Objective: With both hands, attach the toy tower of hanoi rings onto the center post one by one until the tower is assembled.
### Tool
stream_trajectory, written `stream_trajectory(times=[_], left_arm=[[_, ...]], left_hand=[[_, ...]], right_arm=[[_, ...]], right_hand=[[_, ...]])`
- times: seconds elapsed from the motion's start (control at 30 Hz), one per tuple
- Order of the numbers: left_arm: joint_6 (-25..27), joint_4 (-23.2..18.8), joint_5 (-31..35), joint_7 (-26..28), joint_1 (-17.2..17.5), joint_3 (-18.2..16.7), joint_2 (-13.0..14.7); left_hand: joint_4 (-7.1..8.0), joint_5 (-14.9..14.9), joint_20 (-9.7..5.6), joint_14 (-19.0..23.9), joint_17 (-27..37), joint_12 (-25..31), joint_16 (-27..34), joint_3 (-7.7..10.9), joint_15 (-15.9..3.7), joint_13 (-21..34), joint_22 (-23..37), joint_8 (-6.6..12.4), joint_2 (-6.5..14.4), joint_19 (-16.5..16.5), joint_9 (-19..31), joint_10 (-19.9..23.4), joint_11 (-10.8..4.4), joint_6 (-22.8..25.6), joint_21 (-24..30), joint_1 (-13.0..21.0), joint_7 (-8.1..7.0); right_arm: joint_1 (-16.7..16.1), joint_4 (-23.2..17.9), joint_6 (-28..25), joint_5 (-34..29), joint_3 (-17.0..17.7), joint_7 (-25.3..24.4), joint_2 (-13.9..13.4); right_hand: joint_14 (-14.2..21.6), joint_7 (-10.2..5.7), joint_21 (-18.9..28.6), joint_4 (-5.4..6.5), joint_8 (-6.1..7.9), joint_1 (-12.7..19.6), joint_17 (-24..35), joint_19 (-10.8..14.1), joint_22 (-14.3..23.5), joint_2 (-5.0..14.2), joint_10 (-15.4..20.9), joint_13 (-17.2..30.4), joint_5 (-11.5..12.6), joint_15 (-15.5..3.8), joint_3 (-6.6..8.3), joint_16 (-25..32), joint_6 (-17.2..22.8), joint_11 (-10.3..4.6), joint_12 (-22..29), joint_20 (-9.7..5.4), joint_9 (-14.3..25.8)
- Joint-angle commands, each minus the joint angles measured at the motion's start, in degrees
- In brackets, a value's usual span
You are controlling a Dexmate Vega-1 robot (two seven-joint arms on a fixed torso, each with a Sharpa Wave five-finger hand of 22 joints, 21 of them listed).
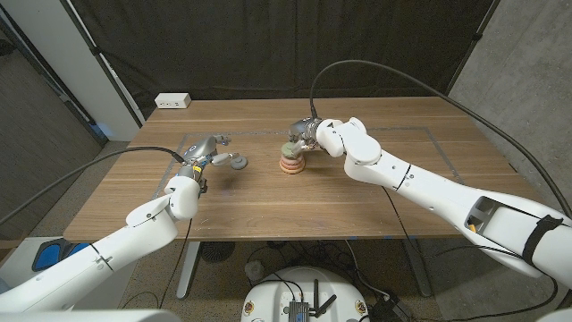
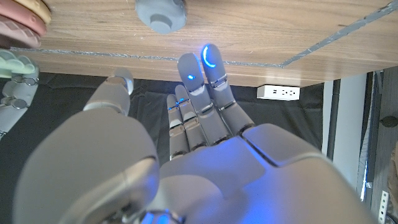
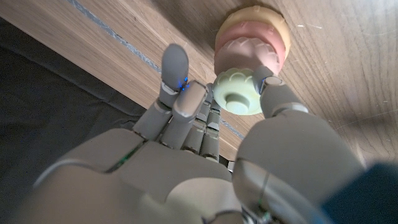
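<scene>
On the near left of the wooden counter [image 1: 295, 210], your left robot hand [image 1: 204, 154] stands with its fingers stretched out and apart, grasping nothing; just beyond its fingertips lies the flat grey plastic ring [image 1: 238, 162], loose on the wood and, by the left wrist view, a short way off the fingers [image 2: 208, 62] rather than touching them. That ring is, as far as you can judge, the one piece still to go on. Further in, near the middle of the counter, stands the stacked toy tower [image 1: 291, 162]: a wide peach-coloured ring [image 3: 252, 22] at the bottom, two pink rings [image 3: 249, 50] on it, and a pale green scalloped ring [image 3: 237, 99] on top with its own green knob on top. Your right robot hand [image 1: 307, 133] is at that top ring, thumb on one side and fingers on the other; it looks pinched, though whether it is fully seated you cannot tell. So most of the tower appears built. What stands in the way is your own right robot hand at the top ring. At the far edge sits a white power strip [image 1: 172, 101], well apart from the work.
</scene>
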Motion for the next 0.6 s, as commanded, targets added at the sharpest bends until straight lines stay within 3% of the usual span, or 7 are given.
stream_trajectory(times=[0.03, 0.6], left_arm=[[-0.2, -0.2, -0.3, 0.8, 0.7, -0.3, -0.1], [-0.7, 1.0, -0.5, -0.1, -0.5, 0.5, -0.4]], left_hand=[[-0.16, 0.0, -8.08, 0.7, 0.2, 0.0, 0.3, 0.36, -4.65, 0.1, 0.2, -0.22, -0.1, 0.6, 0.1, 0.4, 0.07, 0.7, 0.2, -0.6, -0.05], [-0.16, -0.1, -8.07, 0.3, 0.0, 0.0, 0.0, 0.51, -4.66, 0.1, 0.2, -0.29, -0.1, 0.2, 0.1, 0.4, 0.00, 0.7, 0.1, -0.7, -0.03]], right_arm=[[0.5, 1.0, -1.1, -0.5, -1.1, 0.8, 0.0], [0.5, 2.3, -1.7, -1.8, -2.1, 0.2, 0.6]], right_hand=[[-0.3, -3.68, -0.2, 0.55, 0.20, 2.4, 0.3, 0.1, 0.2, 2.26, 3.5, 0.3, 0.3, 0.10, 0.69, -0.2, 4.5, -3.08, 0.2, -1.42, 0.4], [-0.6, -3.79, -0.3, 0.57, -0.16, 2.3, 0.3, -0.1, 0.0, 2.33, 2.9, 0.4, 0.4, 0.10, 0.72, -0.2, 4.3, -3.16, -0.2, -1.43, 0.5]])
